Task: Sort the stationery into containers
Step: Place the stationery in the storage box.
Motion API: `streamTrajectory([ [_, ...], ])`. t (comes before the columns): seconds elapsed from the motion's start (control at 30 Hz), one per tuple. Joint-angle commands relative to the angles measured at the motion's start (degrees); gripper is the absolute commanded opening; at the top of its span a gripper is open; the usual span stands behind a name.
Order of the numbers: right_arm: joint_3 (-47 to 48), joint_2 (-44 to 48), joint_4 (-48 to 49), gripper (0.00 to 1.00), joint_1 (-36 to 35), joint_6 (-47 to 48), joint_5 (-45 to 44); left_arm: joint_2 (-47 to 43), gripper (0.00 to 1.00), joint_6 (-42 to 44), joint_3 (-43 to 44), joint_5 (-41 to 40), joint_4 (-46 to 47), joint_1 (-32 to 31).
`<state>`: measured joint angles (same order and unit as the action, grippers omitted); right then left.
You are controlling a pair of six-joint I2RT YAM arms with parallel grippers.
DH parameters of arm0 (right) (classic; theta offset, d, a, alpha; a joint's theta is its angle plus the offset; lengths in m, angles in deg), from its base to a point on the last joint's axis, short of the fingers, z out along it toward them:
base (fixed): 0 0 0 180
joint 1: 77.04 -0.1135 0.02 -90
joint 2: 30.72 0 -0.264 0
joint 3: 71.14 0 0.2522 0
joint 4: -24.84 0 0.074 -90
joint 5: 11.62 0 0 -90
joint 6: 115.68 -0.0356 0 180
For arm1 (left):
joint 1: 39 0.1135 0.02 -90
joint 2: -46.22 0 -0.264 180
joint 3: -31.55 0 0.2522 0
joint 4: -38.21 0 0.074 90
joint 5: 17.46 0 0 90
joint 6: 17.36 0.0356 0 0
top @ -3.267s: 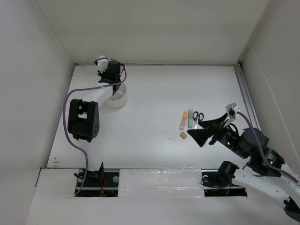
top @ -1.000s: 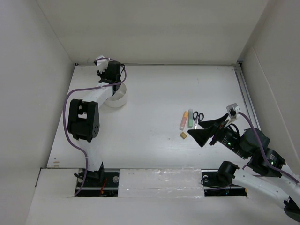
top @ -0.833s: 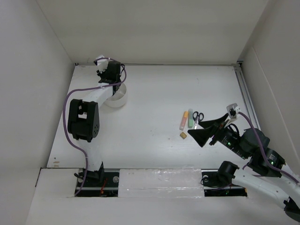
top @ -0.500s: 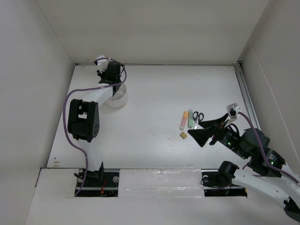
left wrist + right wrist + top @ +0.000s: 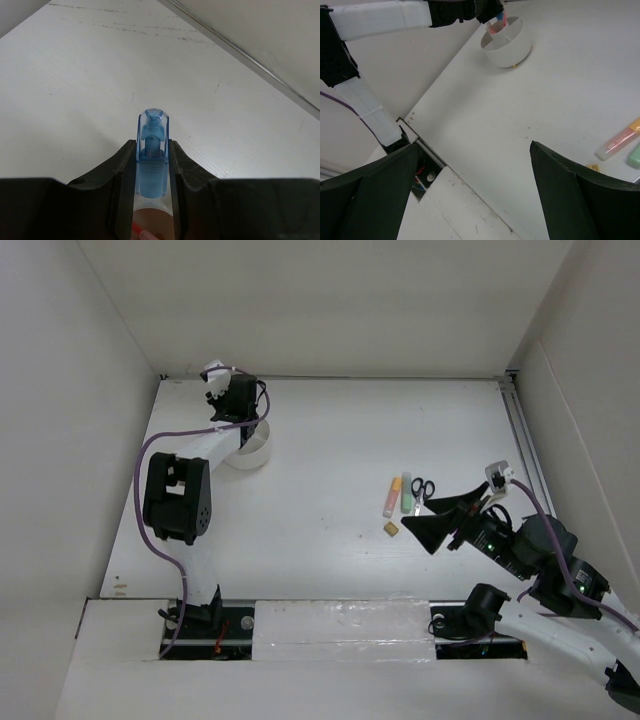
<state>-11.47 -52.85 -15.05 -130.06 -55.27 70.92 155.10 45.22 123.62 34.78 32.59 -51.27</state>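
My left gripper (image 5: 236, 400) hangs over the far edge of the round white cup (image 5: 250, 450) at the back left. It is shut on a blue capsule-shaped piece (image 5: 152, 150) that stands upright between the fingers. A red pen (image 5: 137, 230) shows in the cup below it, and pink and red pens (image 5: 496, 25) stick out of the divided cup (image 5: 506, 45). On the right lie an orange highlighter (image 5: 391, 497), a green highlighter (image 5: 407, 493), black-handled scissors (image 5: 422, 488) and a tan eraser cube (image 5: 391, 529). My right gripper (image 5: 440, 520) stands open just right of them, holding nothing.
White walls close the table (image 5: 330, 430) in at the back and on both sides. A metal rail (image 5: 522, 440) runs along the right edge. A slot (image 5: 422, 172) with cables lies at the near edge by the left arm's base. A tiny yellowish bit (image 5: 515, 65) lies against the cup's foot.
The left gripper with the blue piece has shifted very slightly over the cup. The right arm and the items on the table have not moved.
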Motion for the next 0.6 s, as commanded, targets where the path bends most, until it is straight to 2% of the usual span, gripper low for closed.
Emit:
streamTrajectory([
  [0.0, -0.47, 0.77, 2.75, 0.98, -0.6, -0.12, 0.52, -4.47, 0.0, 0.52, -0.78, -0.74, 2.41, 0.14],
  [0.33, -0.47, 1.3, 2.22, 0.98, -0.6, -0.65, 0.52, -4.99, 0.0, 0.52, -1.31, -0.21, 2.41, -0.73],
  [0.5, -0.47, 1.83, 1.7, 0.98, -0.6, -0.65, 0.52, -4.29, 0.06, 5.53, -2.36, -8.55, 5.74, -5.57],
  [0.57, -0.47, 1.83, 1.7, 0.98, -0.6, -0.65, 0.52, -2.89, 0.03, 3.17, -1.05, -8.21, 2.59, -6.1],
])
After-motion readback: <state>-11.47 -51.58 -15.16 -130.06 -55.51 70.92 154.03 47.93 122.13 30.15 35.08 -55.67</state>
